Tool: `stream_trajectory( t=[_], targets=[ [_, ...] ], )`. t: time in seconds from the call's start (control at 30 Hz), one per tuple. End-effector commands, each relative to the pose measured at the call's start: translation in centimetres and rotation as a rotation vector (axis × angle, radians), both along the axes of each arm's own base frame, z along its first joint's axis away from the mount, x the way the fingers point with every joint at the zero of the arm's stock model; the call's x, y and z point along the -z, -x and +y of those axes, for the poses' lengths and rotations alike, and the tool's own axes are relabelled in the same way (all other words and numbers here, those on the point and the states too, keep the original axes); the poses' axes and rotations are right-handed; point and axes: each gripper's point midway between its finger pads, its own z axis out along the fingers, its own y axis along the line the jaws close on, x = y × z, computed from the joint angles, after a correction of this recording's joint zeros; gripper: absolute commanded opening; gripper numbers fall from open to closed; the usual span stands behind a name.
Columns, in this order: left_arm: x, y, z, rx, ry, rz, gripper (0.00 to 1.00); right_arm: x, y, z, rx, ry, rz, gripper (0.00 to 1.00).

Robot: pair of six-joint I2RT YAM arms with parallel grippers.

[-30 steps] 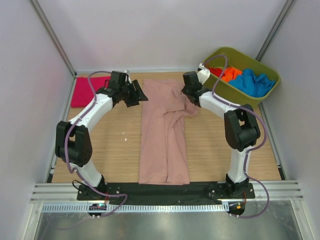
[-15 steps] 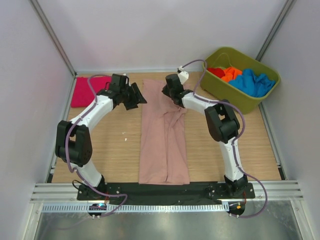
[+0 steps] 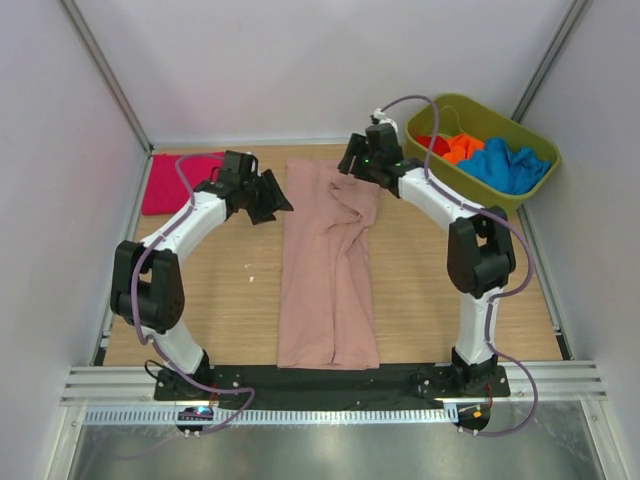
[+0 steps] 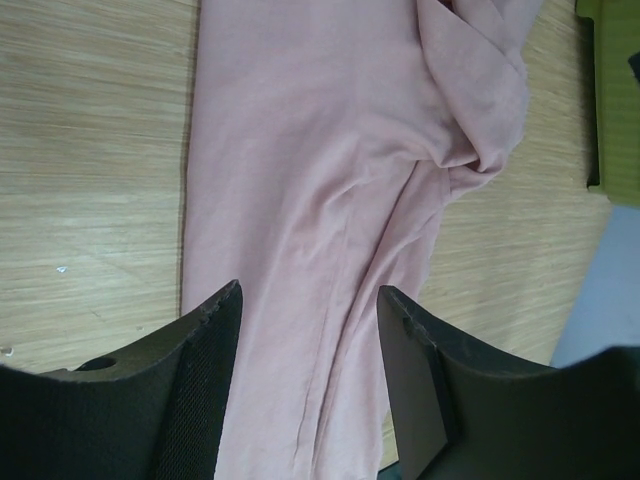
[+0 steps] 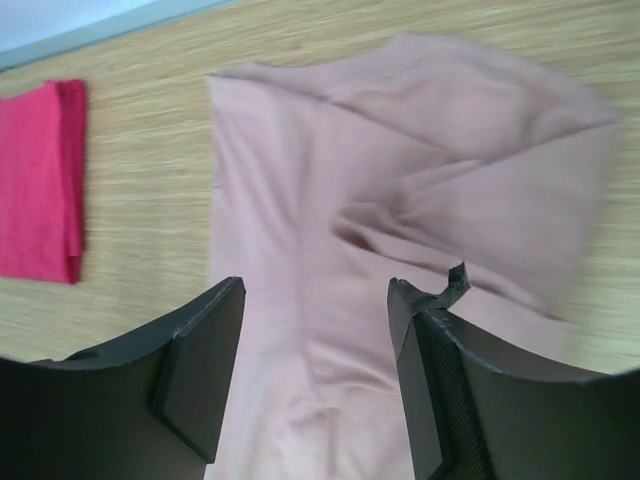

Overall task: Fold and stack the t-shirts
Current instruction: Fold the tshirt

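Observation:
A dusty-pink t-shirt (image 3: 328, 270) lies as a long strip down the middle of the table, with its right sleeve bunched over the far part (image 4: 470, 130). My left gripper (image 3: 280, 197) hovers at the shirt's far left edge, open and empty, with pink cloth (image 4: 300, 180) below its jaws (image 4: 310, 295). My right gripper (image 3: 348, 165) hangs over the shirt's far end, also open (image 5: 317, 288), holding nothing above the cloth (image 5: 400, 180). A folded magenta t-shirt (image 3: 178, 182) lies at the far left (image 5: 40, 180). Red (image 3: 432, 143), orange (image 3: 460, 147) and blue (image 3: 510, 165) t-shirts sit in the tub.
The olive-green tub (image 3: 470, 185) stands at the far right corner. White walls enclose the wooden table (image 3: 220, 300) on three sides. Both arm bases are bolted to the black rail (image 3: 320, 378) at the near edge.
My right gripper drew the shirt's right sleeve inward over the body, opened and let it go, then drew back toward the far end. The left arm has barely moved.

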Motion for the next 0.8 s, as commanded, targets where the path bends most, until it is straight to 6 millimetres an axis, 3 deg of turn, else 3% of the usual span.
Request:
stream_trajectory(
  t=[0.0, 0.07, 0.2, 0.5, 0.63, 0.77],
  targets=[
    [-2.6, -0.7, -0.6, 0.029, 0.044, -0.055, 0.58, 2.4, 1.7, -4.6, -0.043, 0.078, 0.09, 0.65],
    [-2.9, -0.8, -0.6, 0.032, 0.049, -0.058, 0.58, 3.9, 1.8, -6.9, -0.017, 0.09, 0.133, 0.64],
    [-3.2, -0.8, -0.9, 0.044, 0.07, -0.054, 0.58, 6.5, 2.0, -8.7, -0.02, 0.106, 0.195, 0.67],
    [-2.7, -0.9, -0.9, 0.05, 0.061, -0.044, 0.57, 9.2, 2.6, -8.5, -0.061, 0.028, 0.241, 0.68],
    [-2.5, -0.9, -1.0, 0.053, 0.061, -0.038, 0.58, 9.4, 2.8, -7.9, -0.051, -0.037, 0.215, 0.65],
    [-2.3, -0.9, -0.9, 0.053, 0.061, -0.035, 0.58, 8.7, 2.7, -7.7, -0.054, -0.051, 0.175, 0.56]
  ],
)
